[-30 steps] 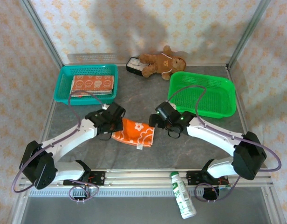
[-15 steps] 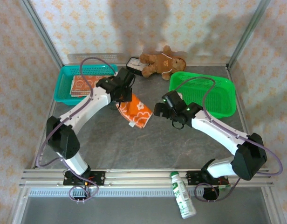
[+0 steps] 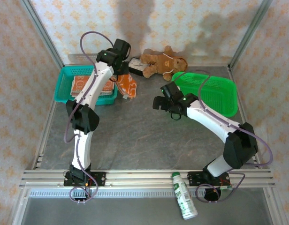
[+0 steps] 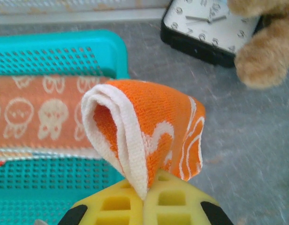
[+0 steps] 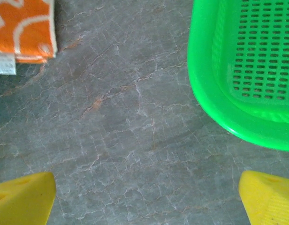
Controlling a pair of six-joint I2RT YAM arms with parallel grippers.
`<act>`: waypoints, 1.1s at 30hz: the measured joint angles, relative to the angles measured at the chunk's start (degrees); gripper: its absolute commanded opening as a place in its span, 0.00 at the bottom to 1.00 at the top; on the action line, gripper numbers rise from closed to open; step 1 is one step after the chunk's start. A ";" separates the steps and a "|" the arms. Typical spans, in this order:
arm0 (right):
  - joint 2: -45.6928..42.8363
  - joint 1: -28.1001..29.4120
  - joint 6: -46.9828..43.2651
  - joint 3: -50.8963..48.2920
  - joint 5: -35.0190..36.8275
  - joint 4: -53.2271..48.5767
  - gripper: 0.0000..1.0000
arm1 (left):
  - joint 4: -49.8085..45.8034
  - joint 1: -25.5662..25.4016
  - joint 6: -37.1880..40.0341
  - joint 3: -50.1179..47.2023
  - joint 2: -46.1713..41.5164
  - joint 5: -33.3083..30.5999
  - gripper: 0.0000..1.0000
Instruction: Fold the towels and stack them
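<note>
My left gripper (image 3: 121, 73) is stretched toward the back of the table and shut on a folded orange-and-white towel (image 3: 127, 86). The towel hangs by the right edge of the teal basket (image 3: 64, 89). In the left wrist view the yellow fingertips (image 4: 175, 201) pinch the towel (image 4: 156, 124) at its fold. Folded orange towels (image 3: 86, 84) with white prints lie in the teal basket (image 4: 101, 41). My right gripper (image 3: 164, 107) hovers mid-table, open with nothing in it, over bare grey table (image 5: 135, 140). A corner of the orange towel (image 5: 22, 28) shows at its upper left.
An empty green basket (image 3: 210, 93) stands at the back right, its rim (image 5: 205, 93) close to the right gripper. A brown teddy bear (image 3: 161, 62) and a clock (image 4: 205, 28) lie at the back. A white bottle (image 3: 184, 201) lies beyond the front rail.
My left arm has lifted the orange towel off the middle of the table and carried it back and left to the teal basket's edge. The right gripper has drifted slightly farther back, staying open.
</note>
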 measured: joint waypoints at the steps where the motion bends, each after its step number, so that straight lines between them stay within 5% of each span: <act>1: 0.76 -0.13 -0.39 0.72 -0.13 -0.13 1.00 | -0.98 0.68 0.42 2.97 1.66 -0.04 0.00; 21: 9.42 -1.29 -5.88 10.64 -0.39 -0.92 0.99 | -7.93 11.50 9.40 7.63 4.11 -0.26 0.00; 33: 9.90 -1.29 -6.99 15.41 -0.26 -5.68 0.99 | 0.61 15.74 17.92 0.11 4.85 -2.03 0.00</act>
